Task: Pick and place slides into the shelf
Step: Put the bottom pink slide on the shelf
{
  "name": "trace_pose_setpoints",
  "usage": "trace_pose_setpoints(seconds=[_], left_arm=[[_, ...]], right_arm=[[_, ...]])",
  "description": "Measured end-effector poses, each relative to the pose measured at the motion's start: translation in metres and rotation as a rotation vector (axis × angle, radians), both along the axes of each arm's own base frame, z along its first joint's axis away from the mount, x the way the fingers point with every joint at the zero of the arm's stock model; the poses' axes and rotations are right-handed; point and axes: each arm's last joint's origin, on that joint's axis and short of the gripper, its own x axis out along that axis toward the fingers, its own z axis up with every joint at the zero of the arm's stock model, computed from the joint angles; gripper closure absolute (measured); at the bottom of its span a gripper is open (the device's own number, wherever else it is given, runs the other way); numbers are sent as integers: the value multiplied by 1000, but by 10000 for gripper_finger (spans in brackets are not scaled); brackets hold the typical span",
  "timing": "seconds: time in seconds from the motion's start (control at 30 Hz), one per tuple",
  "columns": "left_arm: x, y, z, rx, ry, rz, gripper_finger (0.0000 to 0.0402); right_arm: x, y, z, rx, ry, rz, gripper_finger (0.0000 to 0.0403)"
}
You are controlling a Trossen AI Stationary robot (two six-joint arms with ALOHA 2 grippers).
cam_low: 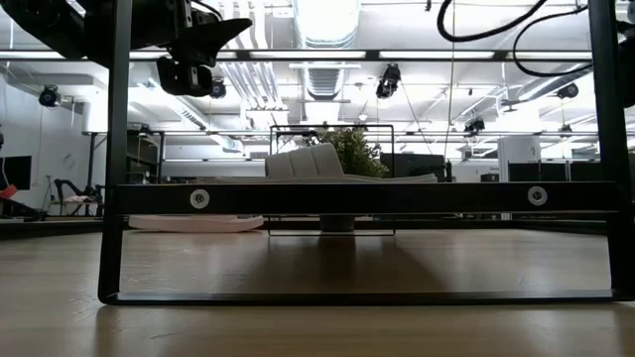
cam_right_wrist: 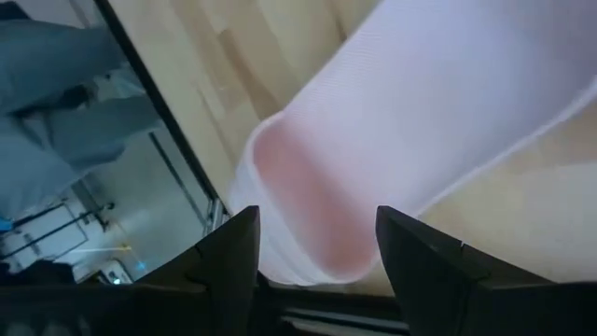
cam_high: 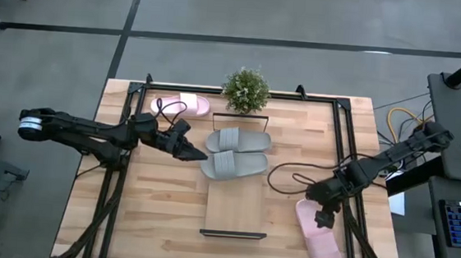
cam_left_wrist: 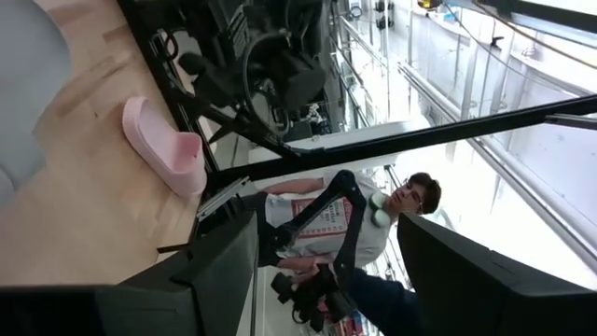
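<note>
Both grey slides (cam_high: 235, 152) are already sitting on the shelf (cam_high: 236, 212), one pink slide (cam_high: 181, 104) is at the far edge of the bench (cam_high: 158, 214) near the plant (cam_high: 245, 90), and the other pink slide (cam_high: 319, 232) is near the right edge. The right claw (cam_high: 323, 217) hangs right over that one's strap end, fingers spread and holding nothing; the left claw (cam_high: 193, 152) is open too, just beside the grey pair. My worry is the right one pinching only the soft strap edge so the slide swings or drops, and the loose black cable (cam_high: 288, 176) nearby could snag on the way to the shelf.
</note>
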Motion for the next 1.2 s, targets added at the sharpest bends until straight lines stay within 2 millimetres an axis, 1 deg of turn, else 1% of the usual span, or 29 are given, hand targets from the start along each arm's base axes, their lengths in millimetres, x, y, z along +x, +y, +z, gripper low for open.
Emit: trace_pose_setpoints(seconds=[0.1,0.27,0.47,0.77,1.2], left_arm=[[0,1,1,-2,-2,22,156],[2,1,8,1,-25,26,156],[3,1,14,6,-44,27,156],[3,1,14,6,-44,25,156],[3,1,18,5,-53,22,156]], right_arm=[[1,5,-4,33,-25,-4,197],[-1,10,-11,67,-32,-2,197],[-2,14,-11,91,-37,15,197],[0,18,-13,100,-41,17,198],[10,45,-31,116,-21,58,209]])
